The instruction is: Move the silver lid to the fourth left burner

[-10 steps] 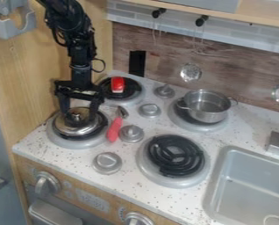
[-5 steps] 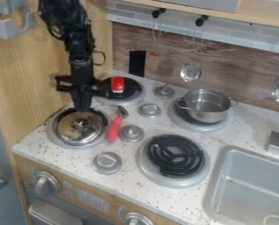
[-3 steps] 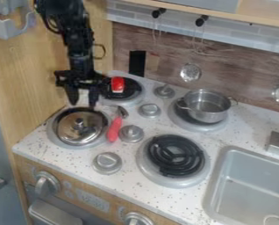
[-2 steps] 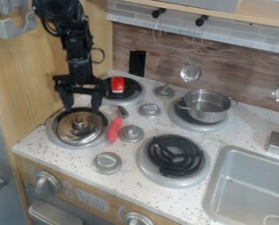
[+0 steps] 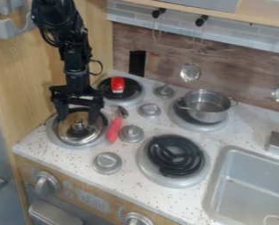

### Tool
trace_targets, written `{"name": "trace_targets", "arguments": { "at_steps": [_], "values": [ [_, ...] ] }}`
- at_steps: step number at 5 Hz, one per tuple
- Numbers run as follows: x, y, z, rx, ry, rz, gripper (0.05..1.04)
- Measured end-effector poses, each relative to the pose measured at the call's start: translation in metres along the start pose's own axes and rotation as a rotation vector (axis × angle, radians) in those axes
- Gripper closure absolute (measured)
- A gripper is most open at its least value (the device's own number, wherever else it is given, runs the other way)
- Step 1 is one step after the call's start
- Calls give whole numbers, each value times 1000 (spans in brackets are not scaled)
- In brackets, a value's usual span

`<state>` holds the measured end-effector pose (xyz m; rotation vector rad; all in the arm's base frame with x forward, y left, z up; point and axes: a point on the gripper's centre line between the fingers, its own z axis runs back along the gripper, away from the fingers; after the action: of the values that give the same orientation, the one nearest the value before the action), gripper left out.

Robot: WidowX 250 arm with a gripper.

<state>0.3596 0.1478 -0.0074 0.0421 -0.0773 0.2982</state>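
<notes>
My gripper (image 5: 77,117) hangs over the back part of the silver lid, its two fingers spread apart and nothing held between them. The round silver lid (image 5: 77,136) with its small knob rests on the front left burner (image 5: 61,143), covering most of the black coil. Whether the fingertips touch the lid, I cannot tell.
A red-handled utensil (image 5: 114,129) lies right of the lid, near a knob (image 5: 131,133). A red object (image 5: 117,84) is on the back left burner, a pot (image 5: 206,106) on the back right one. The front right burner (image 5: 175,154) shows its coil; a sink (image 5: 253,184) is beyond.
The gripper rose off the lid, stayed spread wide and came back down over the lid. The lid now lies slightly lower in the view than at first.
</notes>
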Motion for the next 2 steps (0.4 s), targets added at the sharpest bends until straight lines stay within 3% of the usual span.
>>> {"name": "trace_targets", "arguments": {
  "at_steps": [1, 2],
  "values": [
    [0, 0, 0, 4, 5, -2, 196],
    [2, 0, -5, 3, 12, -1, 519]
  ]
}}
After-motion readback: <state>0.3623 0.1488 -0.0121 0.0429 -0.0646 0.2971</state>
